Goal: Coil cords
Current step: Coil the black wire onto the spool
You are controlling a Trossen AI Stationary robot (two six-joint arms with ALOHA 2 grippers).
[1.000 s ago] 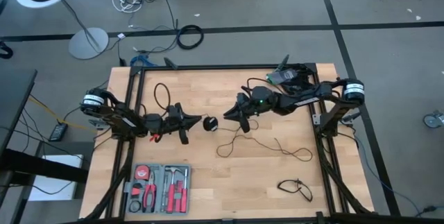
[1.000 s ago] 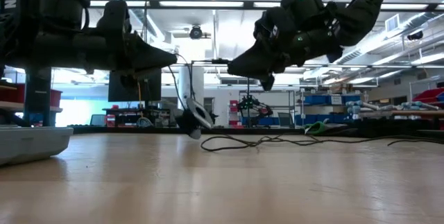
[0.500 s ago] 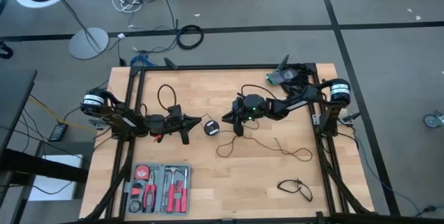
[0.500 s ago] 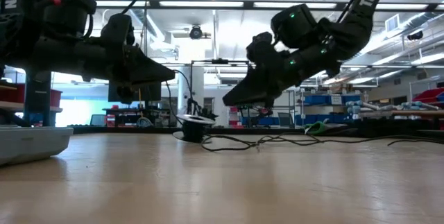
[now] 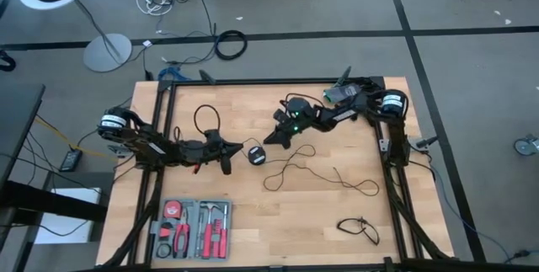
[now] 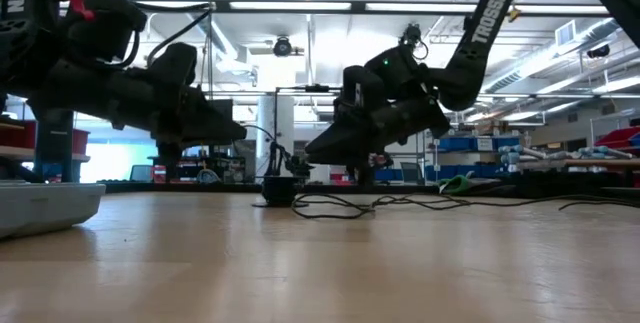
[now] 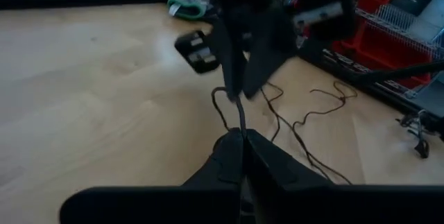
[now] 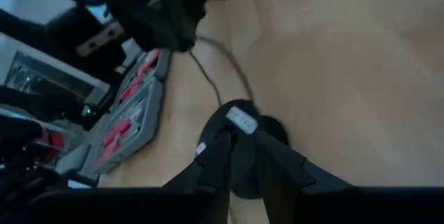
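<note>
On the table (image 5: 337,213), left hand (image 5: 239,147) pinches cord (image 5: 290,164) beside disc (image 5: 256,156).

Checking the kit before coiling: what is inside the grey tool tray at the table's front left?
The tool tray holds red-handled hand tools and a round red tape measure. Anything beneath the tools is covered.

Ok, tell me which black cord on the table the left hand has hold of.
The long cord, the one ending in the round disc. The left hand pinches it just beside the disc. The short cord lies untouched near the front right corner.
</note>
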